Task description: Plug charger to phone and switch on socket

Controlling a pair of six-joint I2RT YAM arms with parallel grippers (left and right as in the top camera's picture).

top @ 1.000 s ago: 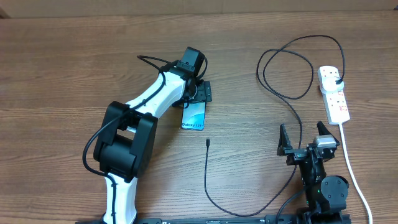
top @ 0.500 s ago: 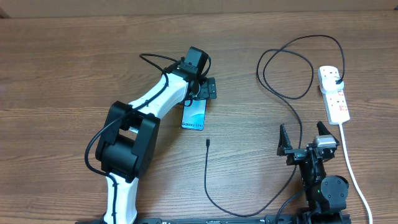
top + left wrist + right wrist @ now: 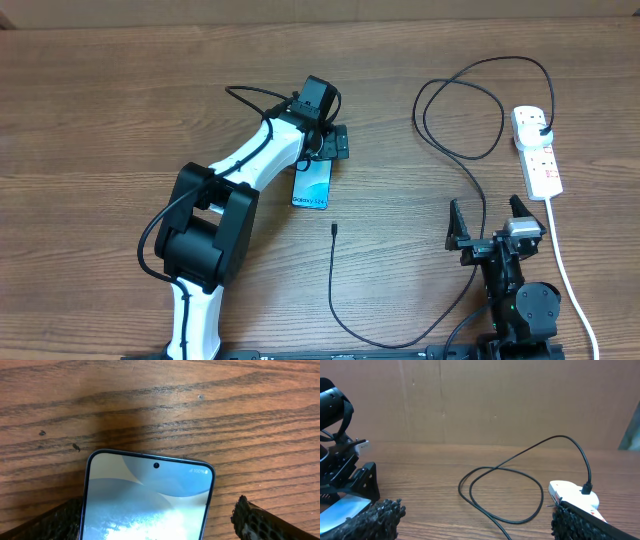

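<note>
The phone (image 3: 312, 187) lies flat on the table with its light blue screen up. It fills the lower middle of the left wrist view (image 3: 147, 495). My left gripper (image 3: 324, 150) is open over the phone's far end, one finger on each side of it (image 3: 155, 527). The charger's connector tip (image 3: 333, 229) lies free on the table below the phone. Its black cable (image 3: 470, 160) loops right to a black plug (image 3: 541, 125) seated in the white socket (image 3: 537, 152). My right gripper (image 3: 495, 228) is open and empty near the front edge, with the socket (image 3: 570, 492) and cable loop (image 3: 505, 490) ahead of it.
The socket's white cord (image 3: 565, 270) runs down the right side past my right arm. The black cable curves along the front edge (image 3: 345, 325) between the two arm bases. A brown board (image 3: 480, 400) stands behind the table.
My left gripper shifted slightly forward over the phone's far end a second ago, then held still. Phone, cable and right arm have not moved.
</note>
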